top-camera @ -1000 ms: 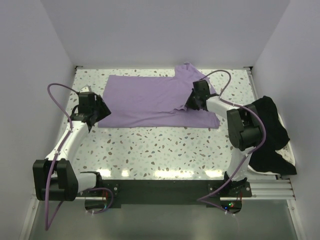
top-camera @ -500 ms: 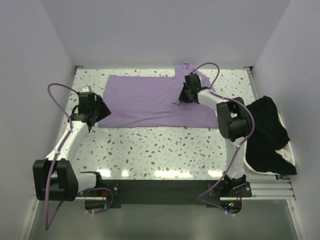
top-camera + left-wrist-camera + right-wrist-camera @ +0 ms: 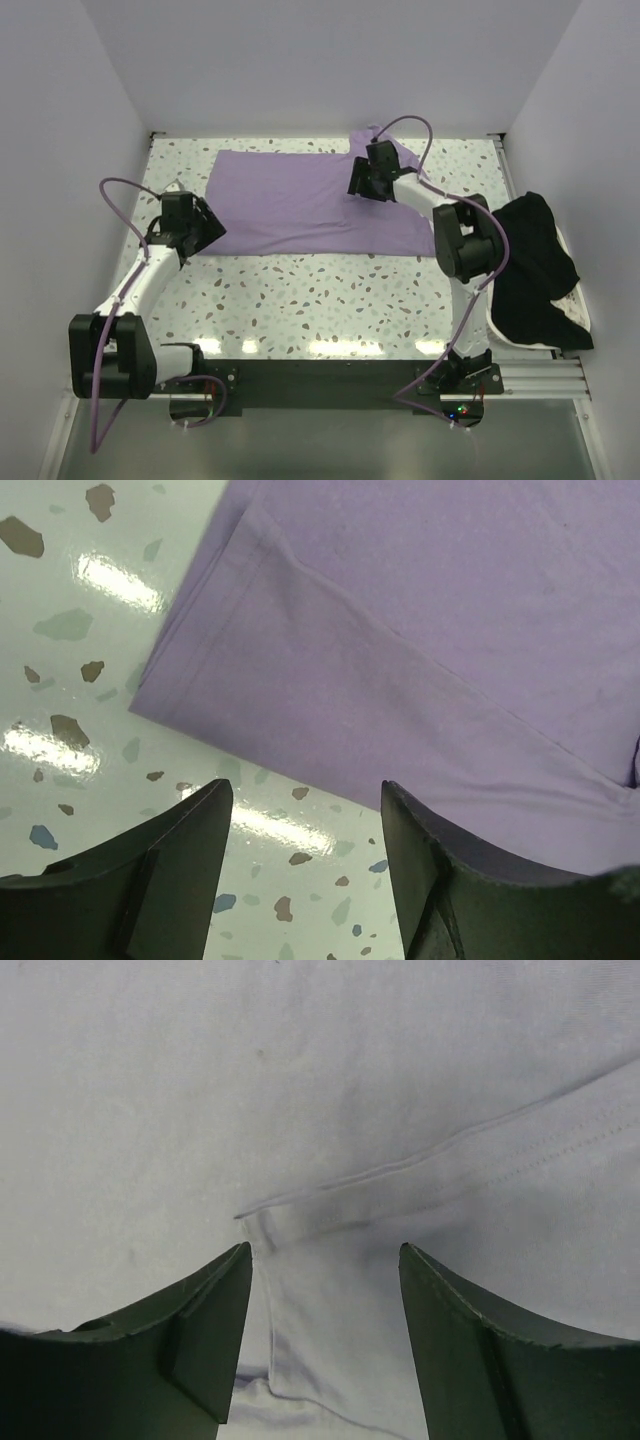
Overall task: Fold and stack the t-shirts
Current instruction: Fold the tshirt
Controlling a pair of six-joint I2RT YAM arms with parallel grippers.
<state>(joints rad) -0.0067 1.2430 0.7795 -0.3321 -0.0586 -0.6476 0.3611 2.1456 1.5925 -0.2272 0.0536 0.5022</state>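
The pale lavender t-shirt lies spread flat across the far half of the table, a sleeve poking out at its far right. My right gripper hovers over its right part, jaws open, with a folded sleeve hem between and just ahead of the fingers. My left gripper is open at the shirt's near-left corner, its fingertips over bare table. The black t-shirt is crumpled at the table's right edge.
The speckled tabletop is bounded by white walls on the left, far and right sides. A black base rail runs along the near edge. Purple cables loop off both arms.
My right gripper carried the sleeve edge leftward onto the shirt body and has now opened, letting it go. The left gripper barely moved.
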